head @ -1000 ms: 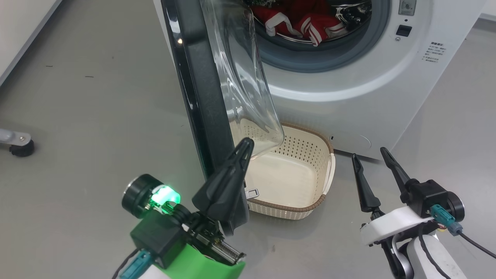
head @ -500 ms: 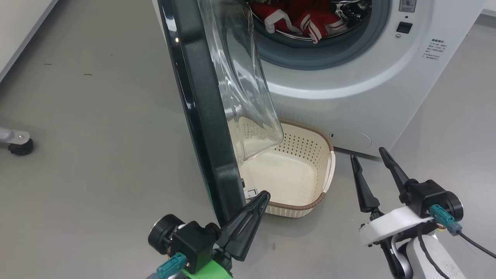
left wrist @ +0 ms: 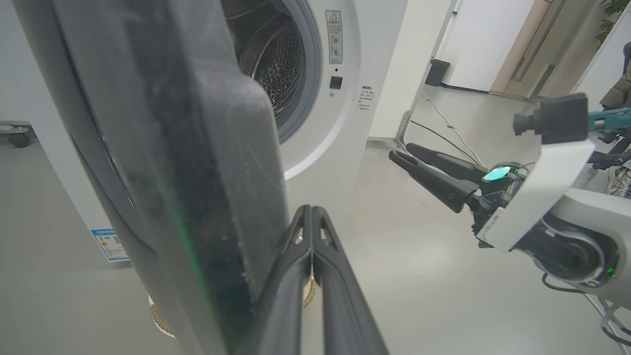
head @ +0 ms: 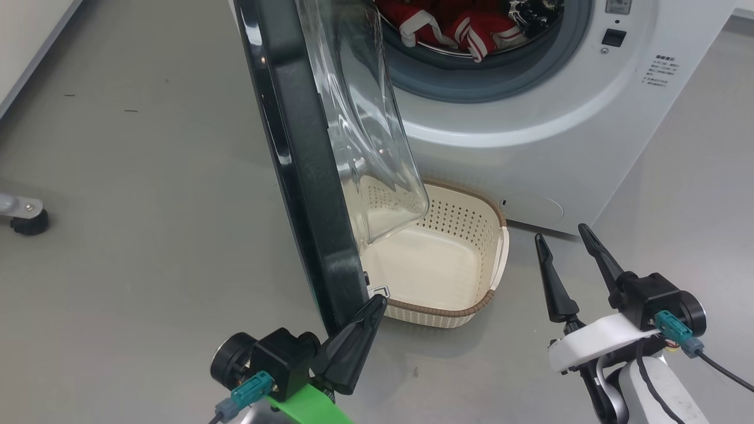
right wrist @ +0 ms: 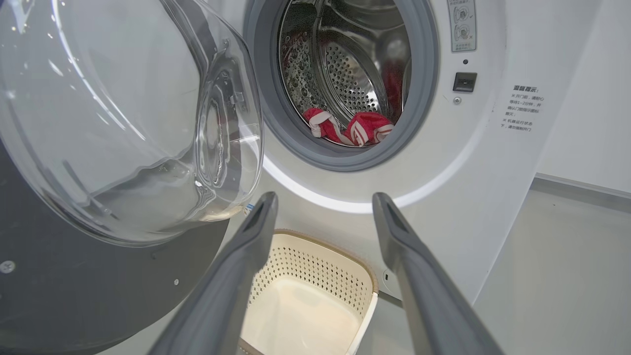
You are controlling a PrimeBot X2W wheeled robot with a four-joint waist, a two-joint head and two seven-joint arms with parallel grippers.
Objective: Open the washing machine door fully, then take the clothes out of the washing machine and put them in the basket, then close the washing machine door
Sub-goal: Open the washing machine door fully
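So the door stands edge-on just left of the left gripper (fingers pressed together, empty); right gripper hangs spread, farther off.

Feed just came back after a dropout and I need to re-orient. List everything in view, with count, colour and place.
washing machine: one, white, straight ahead
washing machine door: one, black with clear glass bowl, swung open at the drum's left
clothes: small heap, red with white stripes, inside the drum
basket: one, cream with brown rim, on the floor before the machine, no clothes seen in it
blue sticker: one, low on the machine's front
wheeled foot: one, black and grey, floor at far left
left claw: one, dark, shut, by the door's lower edge
right claw: one, dark, open, right of the basket
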